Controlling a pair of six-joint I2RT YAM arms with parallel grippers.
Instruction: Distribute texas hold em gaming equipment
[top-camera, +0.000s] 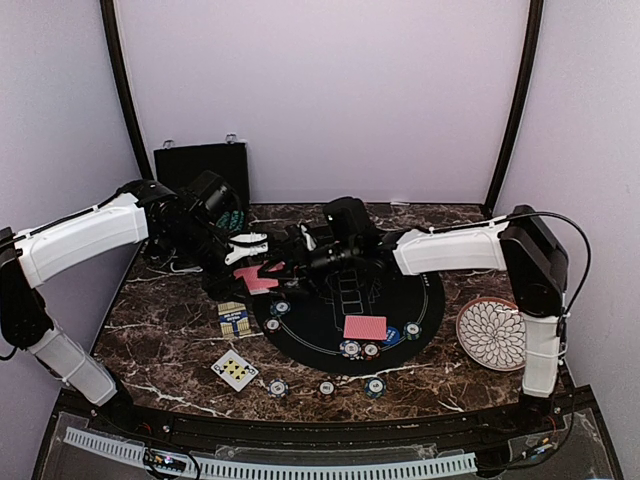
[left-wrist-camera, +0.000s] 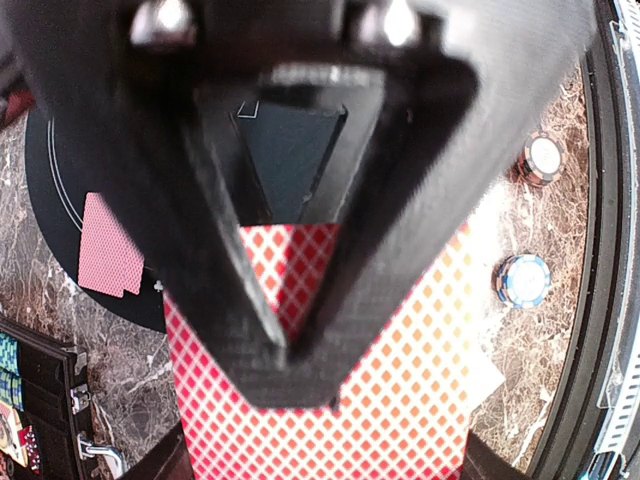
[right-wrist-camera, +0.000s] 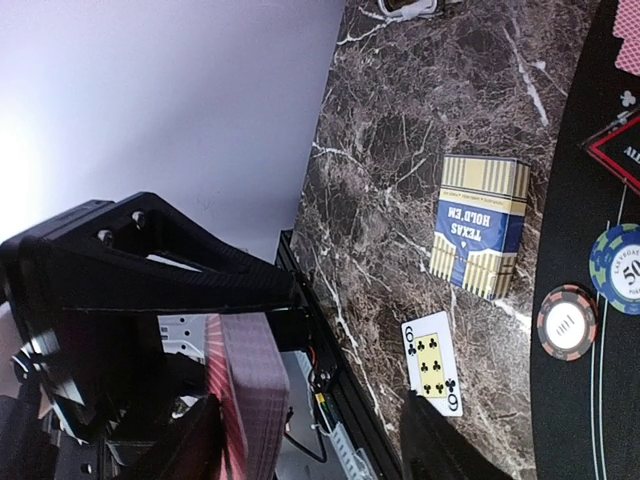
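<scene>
My left gripper is shut on a deck of red-pink-backed cards, which also shows pink in the top view. My right gripper is open. The deck's edge stands between its fingers, close to one of them. Two face-down cards lie on the black round mat. Striped chips and a blue disc lie on the mat's near part. Three chips lie in front of the mat. A red-edged triangle marker shows at the mat's edge.
A blue-and-gold card box and a face-up six of clubs lie left of the mat. A white petal-patterned plate sits at the right. A black case stands at the back left.
</scene>
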